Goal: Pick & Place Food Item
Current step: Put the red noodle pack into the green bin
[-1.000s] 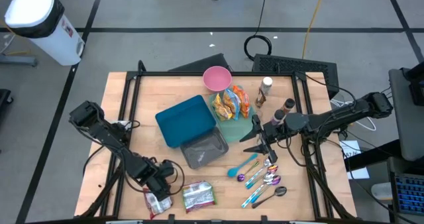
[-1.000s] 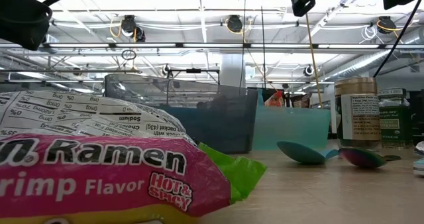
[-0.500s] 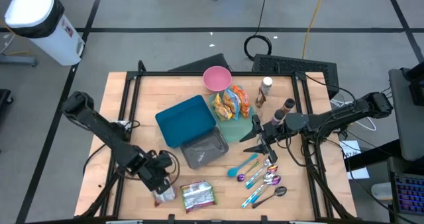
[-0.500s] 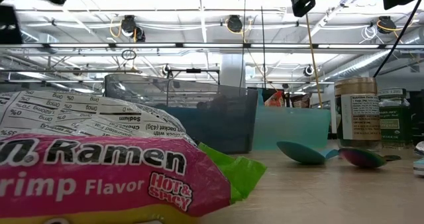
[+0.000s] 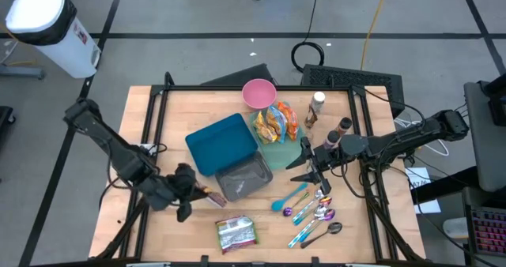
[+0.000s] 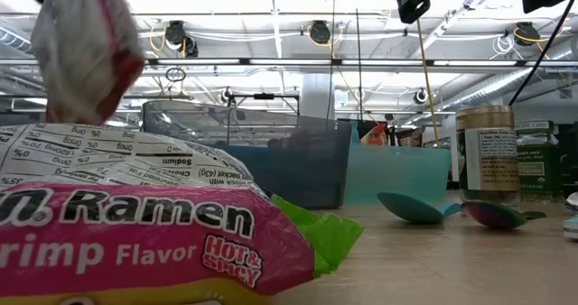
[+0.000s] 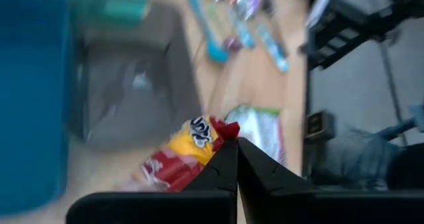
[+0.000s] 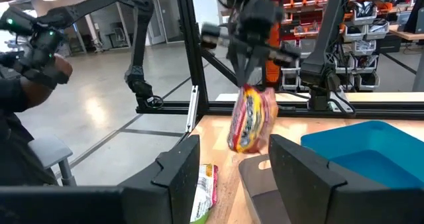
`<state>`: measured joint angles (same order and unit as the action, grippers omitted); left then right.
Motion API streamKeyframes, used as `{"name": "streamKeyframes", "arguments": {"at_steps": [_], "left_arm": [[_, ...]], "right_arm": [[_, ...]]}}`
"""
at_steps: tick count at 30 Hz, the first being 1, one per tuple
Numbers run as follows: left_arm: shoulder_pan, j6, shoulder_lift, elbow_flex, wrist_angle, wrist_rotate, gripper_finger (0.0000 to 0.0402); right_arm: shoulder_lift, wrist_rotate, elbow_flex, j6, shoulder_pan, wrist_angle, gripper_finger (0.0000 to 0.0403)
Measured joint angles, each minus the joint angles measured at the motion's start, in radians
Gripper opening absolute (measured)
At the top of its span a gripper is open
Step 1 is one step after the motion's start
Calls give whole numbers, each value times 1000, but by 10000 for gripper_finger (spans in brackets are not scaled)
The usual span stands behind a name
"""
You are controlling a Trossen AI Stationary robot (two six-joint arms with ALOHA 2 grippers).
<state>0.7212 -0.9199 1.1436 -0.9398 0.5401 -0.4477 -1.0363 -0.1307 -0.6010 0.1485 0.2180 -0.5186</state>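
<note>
My left gripper [image 5: 192, 190] hangs above the table's near left part, shut on a red-and-yellow snack packet [image 8: 250, 121]. The packet also shows in the high view [image 5: 212, 197], in the low view [image 6: 86, 52] and in the left wrist view [image 7: 175, 161]. A pink-and-green ramen packet [image 5: 237, 232] lies flat on the table near the front edge. My right gripper [image 5: 299, 164] waits level over the table's right half, open, with nothing between its fingers [image 8: 179, 174]. My left gripper pinches the snack packet's upper end [image 8: 246, 86] between its two fingertips, coming from above and slanting down. The packet hangs upright below the fingers, clear of the table.
A teal container [image 5: 223, 143] and a grey tray [image 5: 243, 178] sit mid-table. Behind them are a pink bowl [image 5: 258, 93], snack bags on a teal plate [image 5: 275, 125] and two bottles [image 5: 316, 109]. Several spoons [image 5: 310, 210] lie at the near right.
My left gripper has risen from the table's near left corner and gone toward the far edge and a little right, tipping up from pointing steeply down. It carries the snack packet, which lay on the table and now hangs clear.
</note>
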Motion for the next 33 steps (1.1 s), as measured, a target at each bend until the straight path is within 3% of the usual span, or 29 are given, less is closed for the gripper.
{"name": "streamKeyframes", "arguments": {"at_steps": [8,13,23,28,30,33], "left_arm": [[-5,438,-79,0,-257,-120,0],[-84,675,-84,-1,-403,-182,0],[-394,951,3,-1,-600,-8,0],[-536,1029,77,-1,-715,160,0],[-580,1051,111,-1,-754,208,0],[-636,1072,158,-1,-792,238,0]], "right_arm": [[0,0,0,-3,0,0,171],[0,7,0,-5,0,0,171],[0,211,14,-42,-1,-37,191],[0,344,20,-81,-3,-124,199],[0,416,-25,-94,-16,-58,205],[-6,456,-157,-74,-44,196,222]]}}
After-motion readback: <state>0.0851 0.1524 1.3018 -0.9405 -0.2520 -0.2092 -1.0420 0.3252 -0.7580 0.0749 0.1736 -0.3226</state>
